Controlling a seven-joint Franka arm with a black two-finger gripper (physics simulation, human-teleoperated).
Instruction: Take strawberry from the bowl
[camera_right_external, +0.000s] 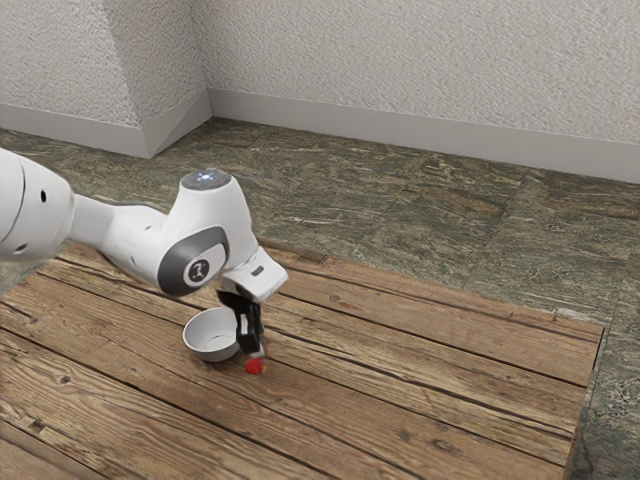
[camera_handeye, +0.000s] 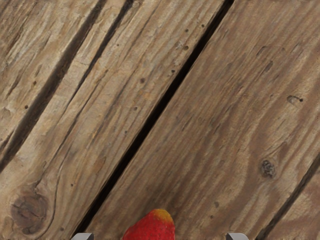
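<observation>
While the bowl (camera_right_external: 197, 346) sits nearby, the strawberry (camera_handeye: 151, 228) is outside it. End effector (camera_right_external: 257, 352) is spread pretty wide, strawberry between its fingertips, gaps on both sides.

White wall (camera_right_external: 420, 65) beyond dark stone floor (camera_right_external: 420, 215).

In the exterior view, counting one arm (camera_right_external: 205, 235) coming in from nine o'clock, one bowl (camera_right_external: 210, 348), one gripper (camera_right_external: 257, 354) at its three o'clock and one strawberry (camera_right_external: 254, 367) at its four o'clock. Also counting one table (camera_right_external: 420, 400), one floor (camera_right_external: 400, 220) and three wall faces (camera_right_external: 400, 60) towards twelve o'clock. In the wrist view, counting two fingertips (camera_handeye: 83, 236).
</observation>
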